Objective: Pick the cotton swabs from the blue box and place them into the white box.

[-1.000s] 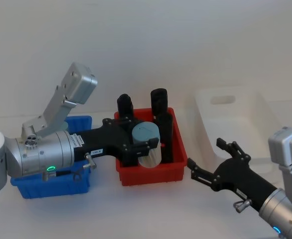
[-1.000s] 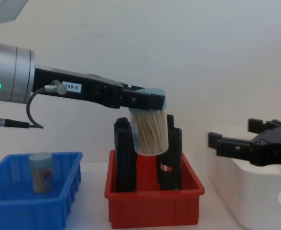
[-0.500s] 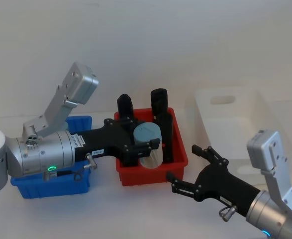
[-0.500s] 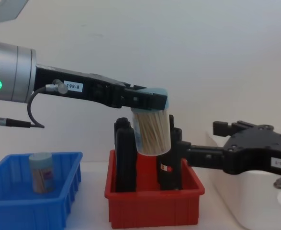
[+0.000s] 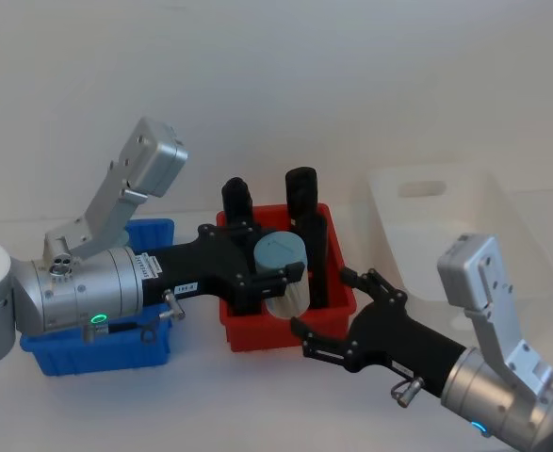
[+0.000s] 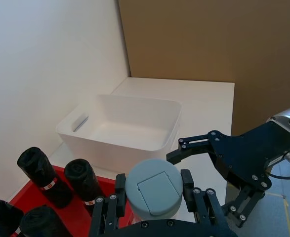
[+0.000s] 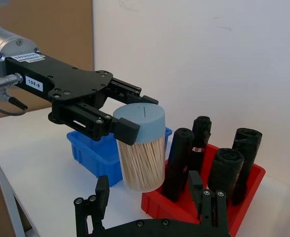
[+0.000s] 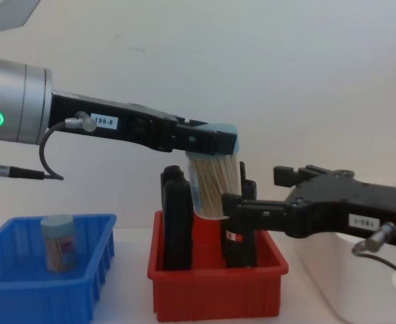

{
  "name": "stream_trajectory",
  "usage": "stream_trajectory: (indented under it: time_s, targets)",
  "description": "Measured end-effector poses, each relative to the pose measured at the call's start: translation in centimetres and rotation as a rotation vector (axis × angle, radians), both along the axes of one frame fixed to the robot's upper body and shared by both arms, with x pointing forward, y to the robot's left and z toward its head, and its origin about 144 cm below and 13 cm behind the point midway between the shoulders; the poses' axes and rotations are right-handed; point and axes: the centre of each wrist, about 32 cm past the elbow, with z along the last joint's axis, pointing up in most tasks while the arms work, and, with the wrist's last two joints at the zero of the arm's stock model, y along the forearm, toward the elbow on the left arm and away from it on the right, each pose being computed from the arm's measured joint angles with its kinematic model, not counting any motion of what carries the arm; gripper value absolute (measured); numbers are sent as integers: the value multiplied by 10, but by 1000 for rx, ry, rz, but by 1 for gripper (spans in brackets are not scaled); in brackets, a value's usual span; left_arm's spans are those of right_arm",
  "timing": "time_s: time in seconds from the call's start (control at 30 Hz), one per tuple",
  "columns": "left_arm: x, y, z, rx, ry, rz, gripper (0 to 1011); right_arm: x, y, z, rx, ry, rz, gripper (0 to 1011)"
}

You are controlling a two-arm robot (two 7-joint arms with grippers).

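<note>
My left gripper (image 5: 276, 270) is shut on the pale blue-grey lid of a jar of cotton swabs (image 5: 285, 294). It holds the jar (image 8: 211, 185) in the air over the red bin, tilted a little. My right gripper (image 5: 325, 303) is open and has come in from the right, with its fingers spread close to the jar's lower part (image 7: 142, 163). A second jar of cotton swabs (image 8: 57, 241) stands in the blue box (image 8: 83, 297) at the left. The white box (image 5: 502, 226) stands at the right and I see nothing in it (image 6: 135, 140).
A red bin (image 5: 285, 334) between the two boxes holds several tall black cylinders (image 7: 224, 168) with red-white labels, right under the held jar. My left arm's silver body (image 5: 78, 292) lies over the blue box. A white wall is behind.
My right gripper has swung left from beside the white box to the red bin's front right, close under the held jar. The left gripper and jar have barely moved.
</note>
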Motion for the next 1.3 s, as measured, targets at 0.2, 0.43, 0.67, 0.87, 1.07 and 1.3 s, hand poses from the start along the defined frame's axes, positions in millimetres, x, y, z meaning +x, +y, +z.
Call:
stream_trajectory:
  time_s: [0.2,0.43,0.67,0.87,1.07,1.3]
  targets:
    - [0,0,0,0,0,0,670,7,8,0,1,-5,17,1002]
    - [0,0,0,0,0,-1,670,16,17,-1,-3,-14,33,1002]
    - [0,0,0,0,0,-1,670,27,26,-1,-5,-22,37,963]
    - [0,0,0,0,0,-1,670,35,31,-1,2,-23,35,801]
    - [0,0,0,0,0,0,690,40,35,-2,6,-21,33,642]
    - [0,0,0,0,0,-1,892,43,39,-1,11,-21,27,642]
